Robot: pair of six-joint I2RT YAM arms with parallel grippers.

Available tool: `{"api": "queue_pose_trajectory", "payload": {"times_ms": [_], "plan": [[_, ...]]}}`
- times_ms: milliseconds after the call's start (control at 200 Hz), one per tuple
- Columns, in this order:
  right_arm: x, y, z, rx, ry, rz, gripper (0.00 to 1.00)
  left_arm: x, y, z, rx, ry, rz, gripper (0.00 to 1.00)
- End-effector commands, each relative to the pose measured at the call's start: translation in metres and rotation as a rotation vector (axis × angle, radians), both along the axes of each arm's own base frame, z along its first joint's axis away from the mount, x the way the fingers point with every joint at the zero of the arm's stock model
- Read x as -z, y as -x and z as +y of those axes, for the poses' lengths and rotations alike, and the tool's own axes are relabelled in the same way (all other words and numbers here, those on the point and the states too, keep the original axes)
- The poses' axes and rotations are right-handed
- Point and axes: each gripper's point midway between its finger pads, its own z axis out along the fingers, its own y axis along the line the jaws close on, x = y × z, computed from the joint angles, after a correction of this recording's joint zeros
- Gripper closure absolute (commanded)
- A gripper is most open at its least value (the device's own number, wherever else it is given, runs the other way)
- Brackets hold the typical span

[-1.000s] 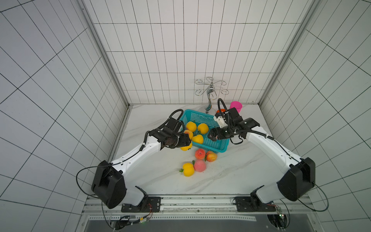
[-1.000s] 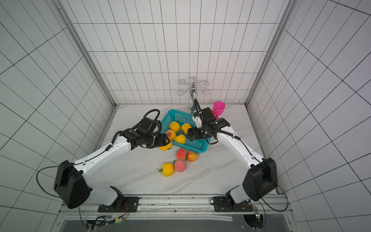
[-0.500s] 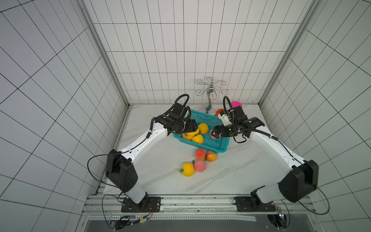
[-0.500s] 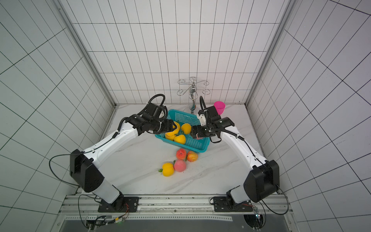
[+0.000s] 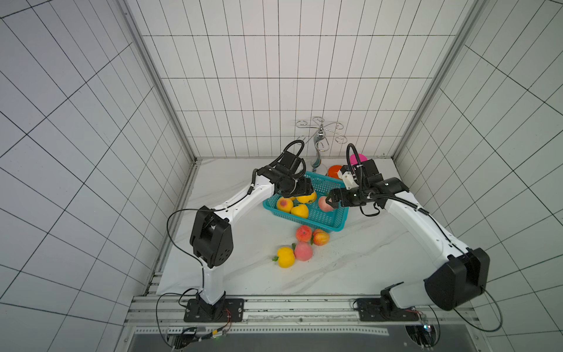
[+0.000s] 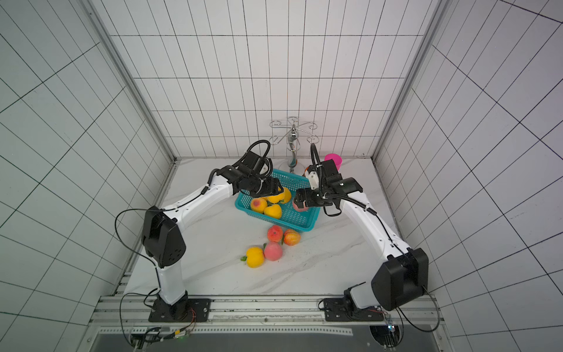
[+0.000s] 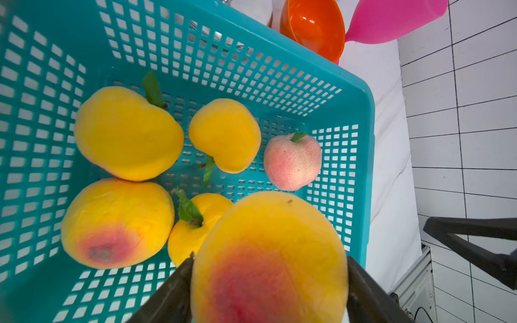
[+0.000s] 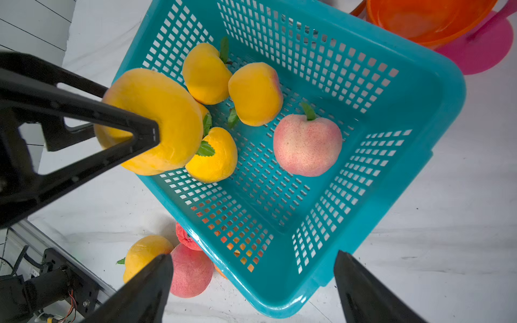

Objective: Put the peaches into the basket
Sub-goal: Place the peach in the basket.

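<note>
Jaws of left end effector (image 7: 270, 258) gripped round yellow-orange toy peach (image 8: 173, 112) above teal mesh basket (image 8: 447, 92); right end effector (image 8: 253, 254) gaped empty.

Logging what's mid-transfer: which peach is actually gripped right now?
The yellow-orange peach with the red blush, clamped in the left gripper over the basket. All others lie loose, inside it or on the table.

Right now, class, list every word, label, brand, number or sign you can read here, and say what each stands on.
None can be read.
The basket, the peaches, the orange bowl and the pink cup are plain.
Any marking on the arm bases is too small to tell.
</note>
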Motion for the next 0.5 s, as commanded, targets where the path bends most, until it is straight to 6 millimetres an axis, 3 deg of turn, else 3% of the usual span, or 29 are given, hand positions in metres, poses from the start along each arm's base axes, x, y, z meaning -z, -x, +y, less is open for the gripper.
{"api": "queue_pose_trajectory", "payload": {"times_ms": [0, 495], "plan": [[-0.004, 0.008, -0.012, 0.012, 0.017, -0.004, 0.07, 0.006, 0.004, -0.015, 0.060, -0.014, -0.001, 0.25], [-0.005, 0.014, -0.030, 0.064, 0.009, 0.000, 0.07, 0.048, 0.030, -0.063, 0.184, -0.072, 0.048, 0.24]]}}
